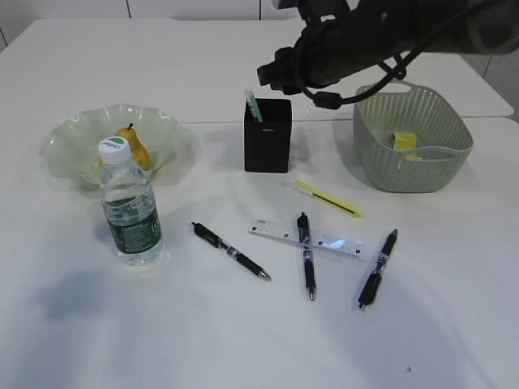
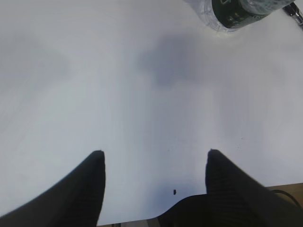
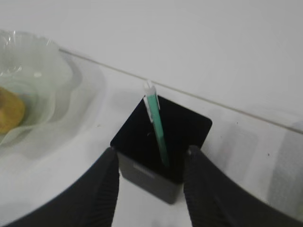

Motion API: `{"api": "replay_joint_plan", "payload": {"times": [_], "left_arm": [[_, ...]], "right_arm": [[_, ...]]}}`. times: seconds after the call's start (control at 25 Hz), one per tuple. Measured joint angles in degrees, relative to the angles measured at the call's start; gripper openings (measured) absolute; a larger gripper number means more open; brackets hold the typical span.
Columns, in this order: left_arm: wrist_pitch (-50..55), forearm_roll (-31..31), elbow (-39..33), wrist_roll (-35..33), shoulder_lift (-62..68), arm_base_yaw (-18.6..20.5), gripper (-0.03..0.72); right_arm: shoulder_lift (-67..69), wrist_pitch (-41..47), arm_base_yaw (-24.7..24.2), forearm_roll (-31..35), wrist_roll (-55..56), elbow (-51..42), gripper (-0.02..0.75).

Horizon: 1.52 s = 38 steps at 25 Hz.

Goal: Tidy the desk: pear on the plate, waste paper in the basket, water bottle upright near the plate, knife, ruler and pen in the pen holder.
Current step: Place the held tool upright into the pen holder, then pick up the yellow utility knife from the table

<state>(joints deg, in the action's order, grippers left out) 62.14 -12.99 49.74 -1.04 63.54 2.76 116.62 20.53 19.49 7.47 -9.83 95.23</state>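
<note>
Green knife (image 3: 157, 127) inside pen holder (image 3: 161, 156)

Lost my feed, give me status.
Both grippers open, empty; right gripper above pen holder, green knife inside. Ruler, three black pens on table. Nothing blocking.

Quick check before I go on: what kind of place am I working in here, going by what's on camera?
Most likely a desk or office-style workstation staged for tidying: a plain white table carrying stationery, namely loose pens, a clear ruler and a black pen holder. Nothing of the wider room shows, so that is a guess.
</note>
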Motion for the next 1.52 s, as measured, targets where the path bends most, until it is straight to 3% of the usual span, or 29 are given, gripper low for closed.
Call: {"api": "replay_joint_plan", "payload": {"times": [0.24, 0.52, 0.68, 1.04, 1.52], "left_arm": [[0.0, 0.0, 0.0, 0.0, 0.0, 0.0, 0.47], [-0.5, 0.0, 0.0, 0.0, 0.0, 0.0, 0.465], [-1.9, 0.0, 0.0, 0.0, 0.0, 0.0, 0.463], [-4.4, 0.0, 0.0, 0.0, 0.0, 0.0, 0.457], [-7.3, 0.0, 0.0, 0.0, 0.0, 0.0, 0.457]], "right_arm": [[-5.1, 20.2, 0.0, -7.8, 0.0, 0.7, 0.339], [-5.7, 33.1, 0.0, -12.0, 0.0, 1.0, 0.339], [-5.7, 34.9, 0.0, -13.2, 0.4, 1.0, 0.339], [-5.7, 33.0, 0.0, -22.9, 6.0, 1.1, 0.34], [1.8, 37.3, 0.0, -21.4, -5.1, 9.6, 0.342]]}}
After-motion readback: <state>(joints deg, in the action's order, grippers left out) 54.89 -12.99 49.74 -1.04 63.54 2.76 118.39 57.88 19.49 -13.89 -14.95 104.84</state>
